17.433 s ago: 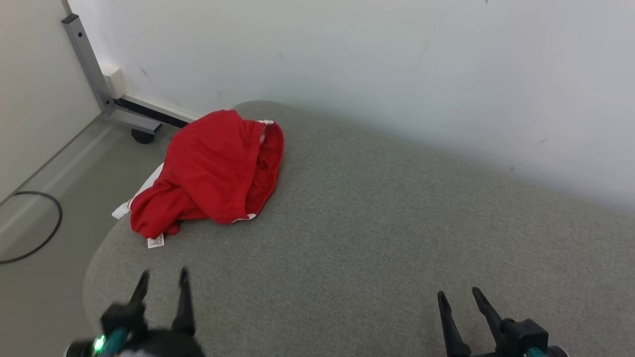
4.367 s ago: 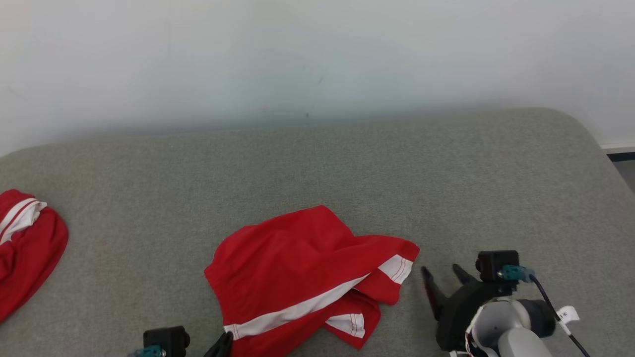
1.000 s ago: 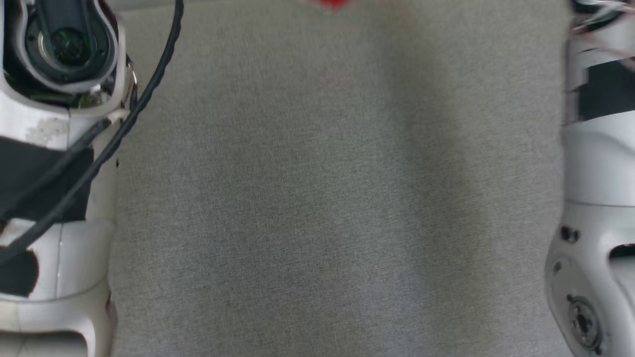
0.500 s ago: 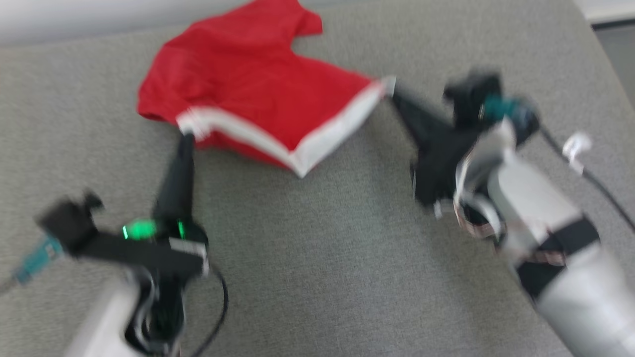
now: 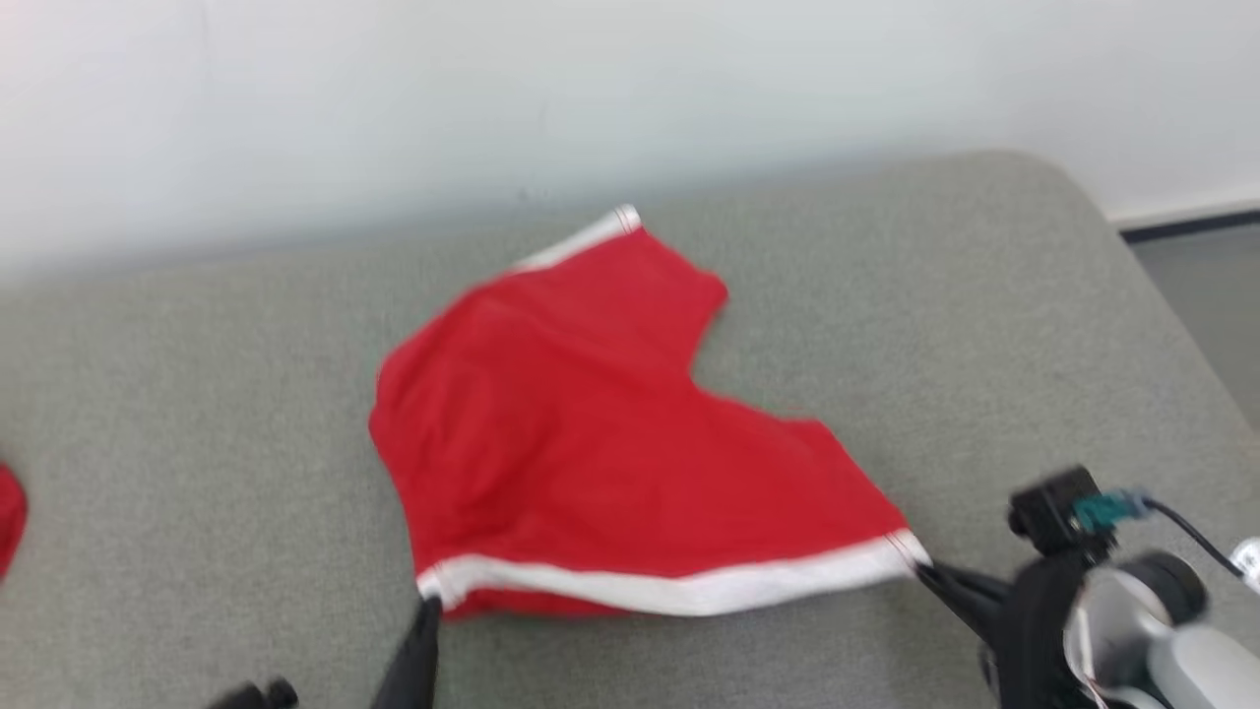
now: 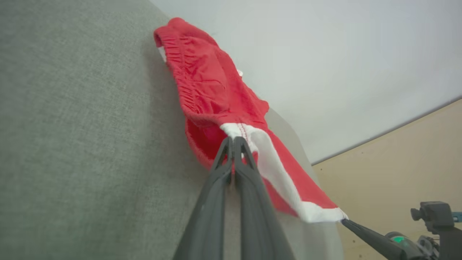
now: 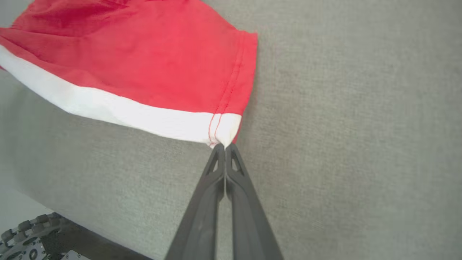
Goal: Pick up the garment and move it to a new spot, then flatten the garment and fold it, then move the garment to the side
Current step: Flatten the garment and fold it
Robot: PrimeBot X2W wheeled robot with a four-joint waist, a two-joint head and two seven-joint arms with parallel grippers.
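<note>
The garment (image 5: 591, 433) is a pair of red shorts with a white side stripe, spread on the grey cushioned surface (image 5: 984, 325). Its white-striped edge runs along the near side, stretched between both grippers. My left gripper (image 5: 425, 603) is shut on the stripe's left corner, seen close in the left wrist view (image 6: 233, 139). My right gripper (image 5: 925, 568) is shut on the stripe's right corner, the fingertips pinching the white hem (image 7: 224, 146). The far leg of the shorts (image 5: 620, 222) points toward the wall.
A second red cloth (image 5: 8, 512) peeks in at the left edge of the cushion. A white wall (image 5: 630, 98) stands right behind the surface. The cushion's rounded right end drops to the floor (image 5: 1201, 286).
The head camera has swung up and the picture has shifted. The garment now lies spread flatter, its striped edge pulled straighter and nearer between the two shut grippers.
</note>
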